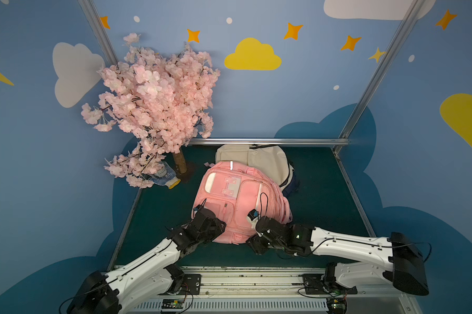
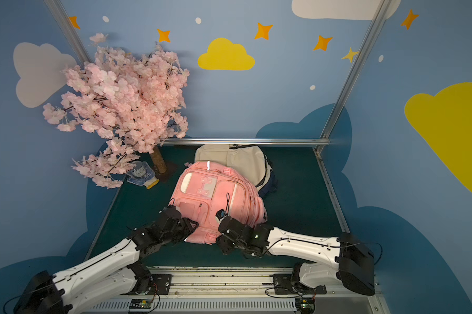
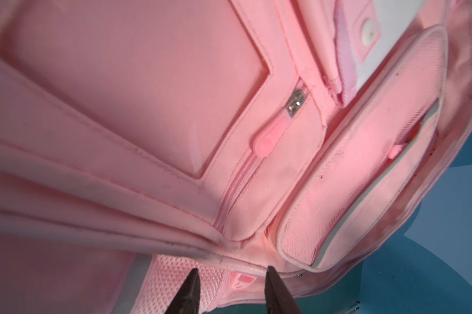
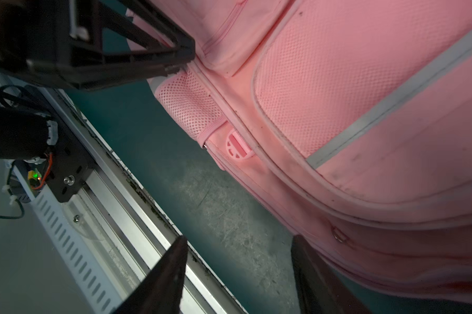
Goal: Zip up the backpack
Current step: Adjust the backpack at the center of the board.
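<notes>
Where backpack (image 1: 237,195) edge ends, left hand (image 3: 232,271) gapes (narrowly); right hand (image 4: 240,239) wide — above mat (image 1: 324,190).

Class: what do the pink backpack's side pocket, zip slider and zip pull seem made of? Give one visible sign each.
Side pocket: open mesh fabric, holes visible.
Zip slider: likely metal, shiny silver.
Zip pull: probably soft plastic or rubber, smooth, rounded pink.

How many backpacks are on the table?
2. The pink fabric backpack lies in front; the cream fabric backpack behind it, partly covered, against the back rail. Dark blue fabric beneath might be another.
</notes>
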